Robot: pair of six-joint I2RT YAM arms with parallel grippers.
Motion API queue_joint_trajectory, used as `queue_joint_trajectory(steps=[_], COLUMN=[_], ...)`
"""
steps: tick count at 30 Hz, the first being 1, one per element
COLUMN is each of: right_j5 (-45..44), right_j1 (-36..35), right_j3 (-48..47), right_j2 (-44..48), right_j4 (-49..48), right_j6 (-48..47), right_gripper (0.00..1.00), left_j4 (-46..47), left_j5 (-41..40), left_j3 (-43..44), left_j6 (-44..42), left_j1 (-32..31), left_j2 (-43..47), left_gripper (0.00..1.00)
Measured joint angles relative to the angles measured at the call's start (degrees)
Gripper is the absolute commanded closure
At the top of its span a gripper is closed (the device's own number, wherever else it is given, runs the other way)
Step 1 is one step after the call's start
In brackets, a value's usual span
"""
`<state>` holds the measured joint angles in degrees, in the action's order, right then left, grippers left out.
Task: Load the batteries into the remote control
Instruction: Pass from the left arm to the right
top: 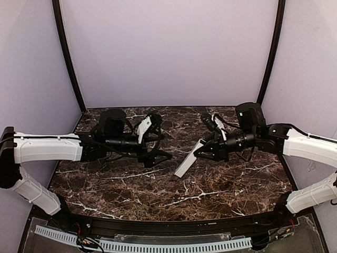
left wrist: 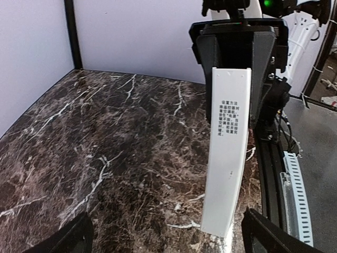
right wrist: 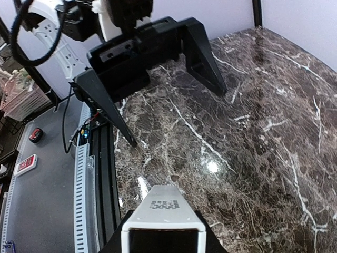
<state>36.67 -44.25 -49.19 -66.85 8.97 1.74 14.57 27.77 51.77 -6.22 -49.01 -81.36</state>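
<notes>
Right gripper [top: 206, 149] clamping upper end of remote control [top: 188, 158]; bar slanting down over table [top: 131, 195] centre, lower tip nearing tabletop. Grey Chinese print showing, too small for reading. Left gripper [right wrist: 176, 117] gaping wide, gripping nothing, hovering over table centre-left.

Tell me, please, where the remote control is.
The remote control is just right of centre in the top view, held by the right claw, pointing toward the left claw.

A dark brown marble table [top: 158, 197], veined in white, stands between pale lavender walls [top: 168, 52] and black corner posts [top: 66, 52]; a glare spot [right wrist: 213, 166] shines on its polished top.
</notes>
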Motion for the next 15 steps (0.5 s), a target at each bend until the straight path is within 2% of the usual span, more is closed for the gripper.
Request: queue_joint_trajectory(steps=[9, 15], right_j5=[-10.6, -18.0], right_j1=[-1.9, -4.7], right_j3=[-8.2, -11.1], right_j2=[-8.4, -12.6], right_j4=[16.0, 22.1], right_j6=[-2.6, -3.1], right_gripper=[0.96, 0.96], left_j4=[0.5, 2.0], left_j5=[-18.8, -22.7], left_j3=[-3.4, -5.2], left_j6=[6.1, 8.9], left_j1=[0.3, 0.4], left_j2=[0.8, 0.1], left_gripper=[0.02, 0.05])
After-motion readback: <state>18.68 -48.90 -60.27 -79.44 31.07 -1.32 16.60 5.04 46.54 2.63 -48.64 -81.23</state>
